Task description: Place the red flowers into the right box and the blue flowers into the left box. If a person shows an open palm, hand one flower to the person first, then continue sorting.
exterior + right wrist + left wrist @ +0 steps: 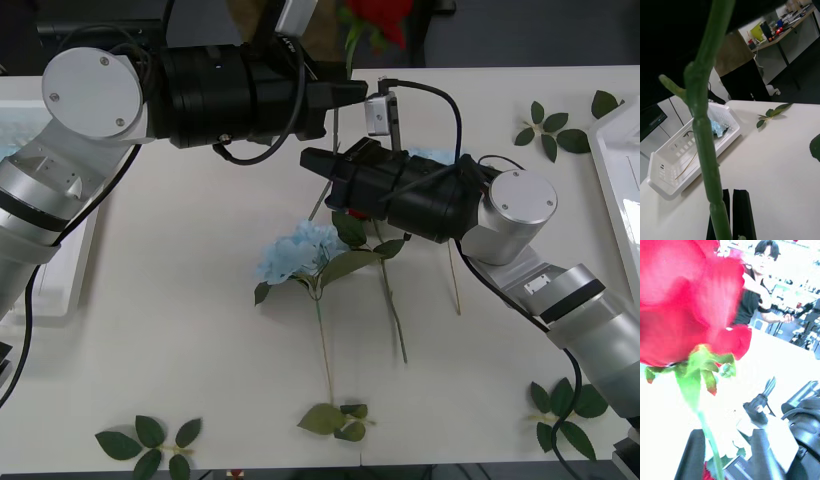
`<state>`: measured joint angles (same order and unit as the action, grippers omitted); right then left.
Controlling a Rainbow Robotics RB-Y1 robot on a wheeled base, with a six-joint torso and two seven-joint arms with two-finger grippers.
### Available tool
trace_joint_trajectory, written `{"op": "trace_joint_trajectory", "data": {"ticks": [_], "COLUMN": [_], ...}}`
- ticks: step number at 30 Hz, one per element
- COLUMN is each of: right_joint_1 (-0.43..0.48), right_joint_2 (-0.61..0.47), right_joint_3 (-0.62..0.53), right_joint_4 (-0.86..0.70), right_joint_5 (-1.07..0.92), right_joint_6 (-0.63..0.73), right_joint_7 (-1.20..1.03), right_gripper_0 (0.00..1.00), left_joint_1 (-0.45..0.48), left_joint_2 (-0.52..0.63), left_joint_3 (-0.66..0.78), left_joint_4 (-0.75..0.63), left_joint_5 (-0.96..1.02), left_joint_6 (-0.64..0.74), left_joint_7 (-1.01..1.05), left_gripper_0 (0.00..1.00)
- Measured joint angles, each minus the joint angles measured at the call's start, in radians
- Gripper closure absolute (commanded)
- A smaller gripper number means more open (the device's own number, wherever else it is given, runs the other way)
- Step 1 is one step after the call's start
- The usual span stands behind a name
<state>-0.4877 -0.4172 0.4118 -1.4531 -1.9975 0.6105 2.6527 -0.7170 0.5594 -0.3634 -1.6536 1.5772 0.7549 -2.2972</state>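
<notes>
Sorting in progress, seen from above and from both wrists. One blue flower [717, 127] already lies in the left box [662, 180], the slotted basket at the worktop's [200, 380] 9 o'clock edge; a second blue flower [298, 250] lies loose near the centre, with further stems beside it running toward 6 o'clock. The right box [615, 170], at the 3 o'clock edge, shows no flower in its visible part. A red rose [380, 18] is raised at 12 o'clock, beyond the far edge of the worktop, its stem [350, 55] hanging down toward the left gripper [726, 455]. The left arm reaches across from 9 o'clock, forearm level and pointing toward 3 o'clock; its fingers [692, 453] stand either side of the stem, but whether they press on it cannot be told. The right arm comes in from 4 o'clock, folded at the elbow, wrist aimed at 9 o'clock; the right gripper [730, 213] has its black fingers drawn nearly together, with a thick green stem [705, 142] rising just in front of them, and a grip on it cannot be confirmed. Loose leaf sprigs [548, 128] lie scattered. Judged remaining: most flowers, including this rose.
</notes>
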Motion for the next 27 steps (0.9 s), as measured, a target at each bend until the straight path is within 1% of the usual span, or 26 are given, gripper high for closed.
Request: {"op": "trace_joint_trajectory", "data": {"ticks": [11,15,17,19,22,24,27], "right_joint_1": [0.0,0.0,0.0,0.0,-0.003,-0.01,-0.029], "right_joint_2": [-0.002,-0.032,-0.057,-0.076,-0.095,-0.117,-0.171], "right_joint_3": [0.0,-0.004,-0.025,-0.078,-0.204,-0.305,-0.43], "right_joint_4": [0.0,0.006,0.017,0.037,0.086,0.132,0.198], "right_joint_5": [-0.014,-0.012,0.021,0.097,0.195,0.265,0.357], "right_joint_6": [-0.042,-0.036,0.017,0.107,0.259,0.371,0.49], "right_joint_7": [0.0,-0.021,-0.086,-0.2,-0.346,-0.372,-0.384], "right_gripper_0": [1.0,1.0,1.0,1.0,1.0,1.0,1.0], "left_joint_1": [0.0,0.0,0.0,0.0,0.0,0.0,0.001], "left_joint_2": [0.0,0.0,0.0,0.0,-0.001,-0.001,0.0], "left_joint_3": [0.008,0.008,0.008,0.008,0.008,0.008,0.008], "left_joint_4": [0.002,0.002,0.002,0.002,0.002,0.002,0.007], "left_joint_5": [-0.005,-0.005,-0.005,-0.005,-0.004,0.003,0.042], "left_joint_6": [0.0,0.0,0.0,0.0,0.0,0.001,0.039], "left_joint_7": [0.0,0.0,0.0,0.0,-0.001,-0.001,-0.001], "left_gripper_0": [0.0,0.0,0.0,0.0,0.0,0.0,0.0]}}
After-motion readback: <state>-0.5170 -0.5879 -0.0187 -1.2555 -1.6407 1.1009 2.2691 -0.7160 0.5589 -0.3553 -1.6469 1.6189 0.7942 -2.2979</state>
